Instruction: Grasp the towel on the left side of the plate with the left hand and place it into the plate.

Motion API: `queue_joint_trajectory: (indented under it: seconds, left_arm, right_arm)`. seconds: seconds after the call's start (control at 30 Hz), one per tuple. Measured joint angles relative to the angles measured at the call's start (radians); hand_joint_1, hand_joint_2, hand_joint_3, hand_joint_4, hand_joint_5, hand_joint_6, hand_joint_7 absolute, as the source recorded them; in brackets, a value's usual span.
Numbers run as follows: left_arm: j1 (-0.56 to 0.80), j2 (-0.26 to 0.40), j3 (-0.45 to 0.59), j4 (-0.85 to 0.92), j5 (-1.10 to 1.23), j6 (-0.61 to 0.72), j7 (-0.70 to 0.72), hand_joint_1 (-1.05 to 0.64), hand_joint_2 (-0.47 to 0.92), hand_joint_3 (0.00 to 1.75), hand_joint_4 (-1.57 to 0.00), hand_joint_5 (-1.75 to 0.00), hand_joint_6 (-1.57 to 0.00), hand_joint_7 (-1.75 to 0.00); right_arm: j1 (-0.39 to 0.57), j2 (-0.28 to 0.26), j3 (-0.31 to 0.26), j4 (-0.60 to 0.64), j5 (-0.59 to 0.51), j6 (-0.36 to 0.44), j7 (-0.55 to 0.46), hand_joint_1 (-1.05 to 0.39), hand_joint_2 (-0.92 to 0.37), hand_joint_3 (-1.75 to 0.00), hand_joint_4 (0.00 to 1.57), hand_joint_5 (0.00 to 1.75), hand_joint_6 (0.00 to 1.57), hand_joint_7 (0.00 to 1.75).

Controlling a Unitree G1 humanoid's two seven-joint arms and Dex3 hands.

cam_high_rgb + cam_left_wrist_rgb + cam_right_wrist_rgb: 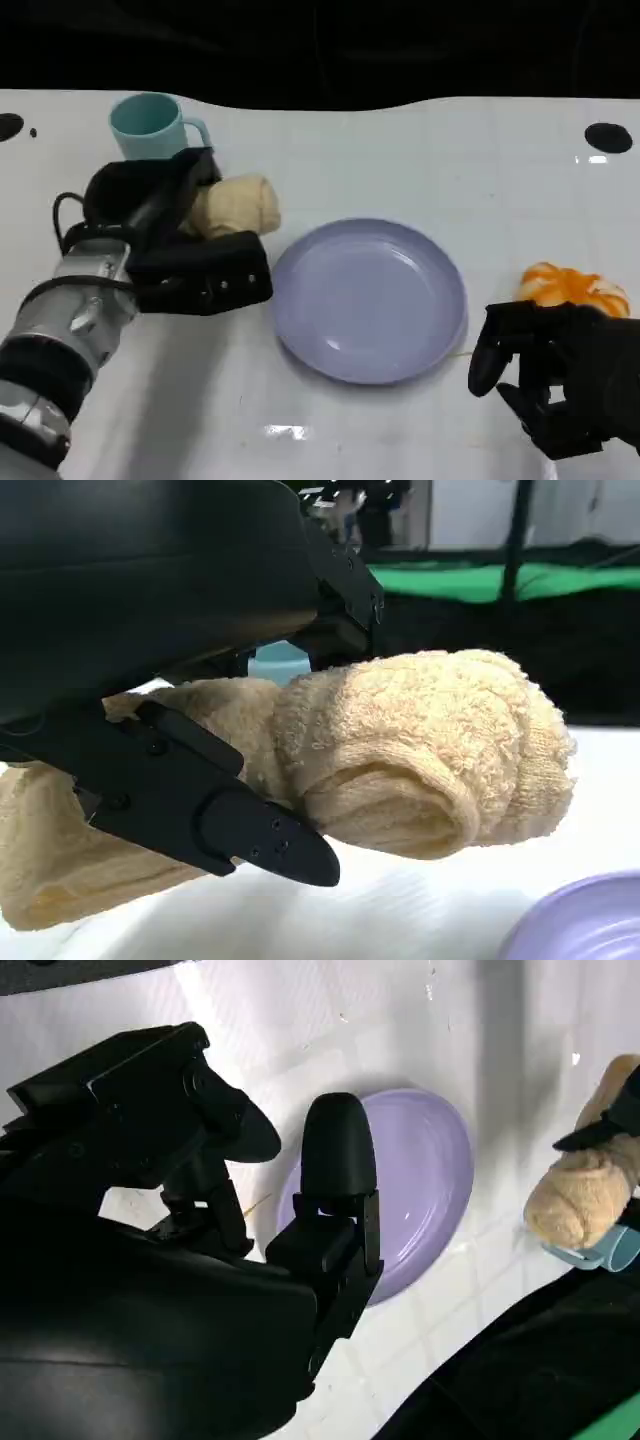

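A: Surface is a white table (400, 150) with a dark backdrop behind it. Where is the towel?

B: The beige rolled towel (235, 205) sits inside the left hand (175, 235). Black fingers (215, 820) cross under the roll on one side, more fingers (340, 590) press over it on the other. That hand grips it; the roll's free end sticks out past the fingertips, toward the lavender plate (370, 298).

A: In the plate yet?

B: No. Towel is just beside the plate's rim, on the left-hand side, not over it. A light blue cup (150, 125) stands just behind the gripping fingers.

A: Right hand?

B: The right hand (560, 385) hovers beside the plate's other rim, fingers apart, holding nothing. An orange object (575, 287) lies just behind it.
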Motion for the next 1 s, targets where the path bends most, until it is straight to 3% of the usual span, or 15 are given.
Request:
queue_joint_trajectory:
  seconds: [0.1, 0.13, 0.23, 0.33, 0.5, 0.57, 0.63, 0.77, 0.8, 0.83, 0.87, 0.93, 0.97, 1.0]
  left_arm:
    - [0.045, -0.023, 0.002, -0.096, -0.015, -0.022, -0.005, -0.22, 0.91, 0.21, -0.89, -1.75, -0.58, -1.75]
    - [0.060, -0.031, 0.001, -0.128, -0.015, -0.019, -0.013, -0.21, 0.83, 0.41, -0.88, -1.75, -0.59, -1.75]
    - [0.092, -0.054, -0.003, -0.210, -0.017, -0.015, -0.048, -0.21, 0.66, 0.76, -0.89, -1.75, -0.60, -1.75]
    - [0.104, -0.073, -0.013, -0.262, -0.014, -0.012, -0.073, -0.22, 0.58, 0.91, -0.90, -1.75, -0.62, -1.75]
    - [0.105, -0.112, -0.035, -0.319, 0.000, 0.007, -0.110, -0.22, 0.53, 0.91, -0.89, -1.75, -0.60, -1.75]
    - [0.105, -0.133, -0.056, -0.327, 0.019, 0.023, -0.125, -0.21, 0.57, 0.79, -0.88, -1.75, -0.60, -1.67]
    - [0.106, -0.152, -0.071, -0.329, 0.028, 0.037, -0.146, -0.19, 0.59, 0.74, -0.87, -1.75, -0.58, -1.73]
    - [0.106, -0.180, -0.093, -0.329, 0.030, 0.045, -0.180, -0.18, 0.59, 0.73, -0.85, -1.75, -0.56, -1.67]
    - [0.107, -0.186, -0.097, -0.329, 0.030, 0.046, -0.186, -0.19, 0.63, 0.66, -0.80, -1.75, -0.62, -1.41]
    - [0.107, -0.190, -0.101, -0.329, 0.030, 0.049, -0.195, -0.21, 0.71, 0.47, -0.73, -1.71, -0.72, -1.01]
    - [0.107, -0.194, -0.101, -0.329, 0.029, 0.057, -0.210, -0.22, 0.79, 0.32, -0.71, -1.62, -0.79, -0.75]
    - [0.107, -0.199, -0.101, -0.330, 0.020, 0.073, -0.246, -0.28, 0.89, 0.11, -0.61, -1.36, -0.73, -0.28]
    - [0.107, -0.199, -0.103, -0.333, 0.019, 0.081, -0.270, -0.31, 0.90, 0.08, -0.59, -1.28, -0.70, -0.18]
    - [0.107, -0.197, -0.108, -0.338, 0.020, 0.089, -0.299, -0.41, 0.91, 0.07, -0.48, -1.00, -0.59, -0.08]
  right_arm:
    - [0.000, -0.009, 0.000, 0.000, 0.000, -0.009, 0.001, 0.01, -0.59, -1.04, 0.73, 1.75, 0.70, 1.43]
    - [0.000, -0.010, 0.001, -0.001, 0.000, -0.009, 0.001, 0.01, -0.59, -1.04, 0.73, 1.75, 0.70, 1.43]
    - [0.003, -0.011, 0.001, -0.001, 0.000, -0.009, 0.001, 0.01, -0.59, -1.04, 0.73, 1.75, 0.70, 1.43]
    - [0.004, -0.011, 0.000, -0.004, 0.001, -0.009, 0.001, 0.02, -0.59, -1.04, 0.73, 1.75, 0.70, 1.43]
    - [0.007, -0.011, 0.000, -0.017, 0.003, -0.007, 0.001, 0.01, -0.58, -1.06, 0.74, 1.75, 0.71, 1.45]
    - [0.010, -0.011, -0.001, -0.021, 0.006, -0.008, 0.001, 0.01, -0.58, -1.08, 0.74, 1.75, 0.71, 1.45]
    - [0.013, -0.012, -0.001, -0.025, 0.007, -0.009, 0.002, 0.01, -0.57, -1.09, 0.74, 1.75, 0.70, 1.44]
    - [0.018, -0.015, -0.002, -0.032, 0.007, -0.010, 0.006, 0.01, -0.56, -1.09, 0.74, 1.75, 0.70, 1.44]
    - [0.018, -0.015, -0.002, -0.034, 0.008, -0.012, 0.008, 0.00, -0.56, -1.10, 0.75, 1.75, 0.71, 1.44]
    - [0.018, -0.015, -0.002, -0.034, 0.009, -0.013, 0.010, 0.00, -0.55, -1.10, 0.75, 1.75, 0.71, 1.44]
    - [0.017, -0.015, -0.002, -0.034, 0.010, -0.015, 0.010, 0.00, -0.55, -1.10, 0.75, 1.75, 0.71, 1.44]
    - [0.018, -0.015, -0.002, -0.035, 0.010, -0.015, 0.010, 0.00, -0.55, -1.11, 0.75, 1.75, 0.71, 1.44]
    - [0.018, -0.016, -0.002, -0.037, 0.009, -0.015, 0.010, 0.00, -0.54, -1.11, 0.75, 1.75, 0.71, 1.44]
    - [0.018, -0.016, -0.002, -0.040, 0.009, -0.015, 0.010, 0.00, -0.54, -1.11, 0.75, 1.75, 0.71, 1.44]
